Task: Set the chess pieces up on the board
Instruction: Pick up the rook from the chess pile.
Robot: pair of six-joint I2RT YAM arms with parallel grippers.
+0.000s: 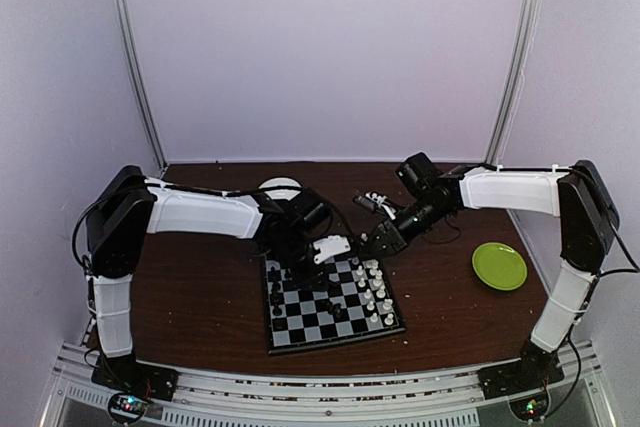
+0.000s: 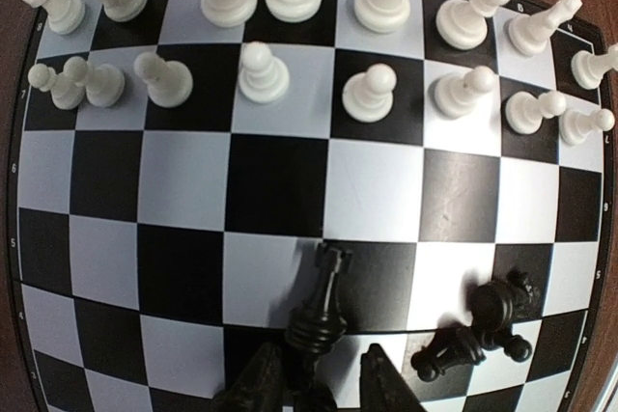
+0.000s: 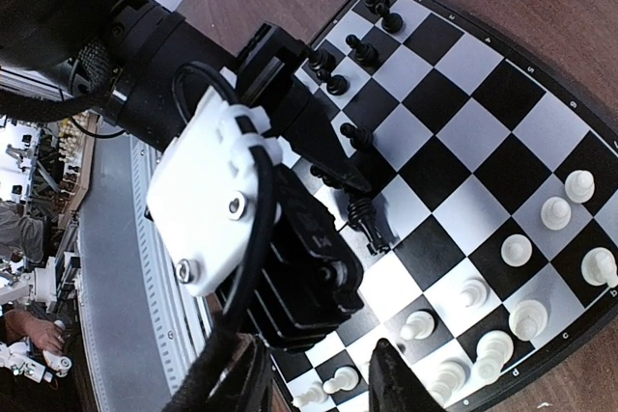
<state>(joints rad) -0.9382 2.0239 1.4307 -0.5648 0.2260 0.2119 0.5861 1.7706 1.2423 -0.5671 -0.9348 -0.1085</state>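
Note:
The board [image 1: 335, 339] lies at the table's middle front. White chess pieces [image 2: 261, 74] stand in two rows along its far side in the left wrist view. A black rook [image 2: 326, 301] leans tilted on the squares just off the tips of my left gripper [image 2: 319, 378]. Its base is by the left finger, with a gap to the right one, and the jaws stand a little apart. Two more black pieces [image 2: 483, 330] lie toppled to its right. My right gripper [image 3: 319, 378] hangs open and empty above the white rows [image 3: 526, 315], beside the left wrist [image 3: 241, 200].
A white bowl [image 1: 280, 188] sits behind the left arm at the back. A green plate [image 1: 499, 265] lies on the brown table to the right. Several black pieces [image 3: 352, 45] stand or lie near the board's other side. The two wrists are close together over the board.

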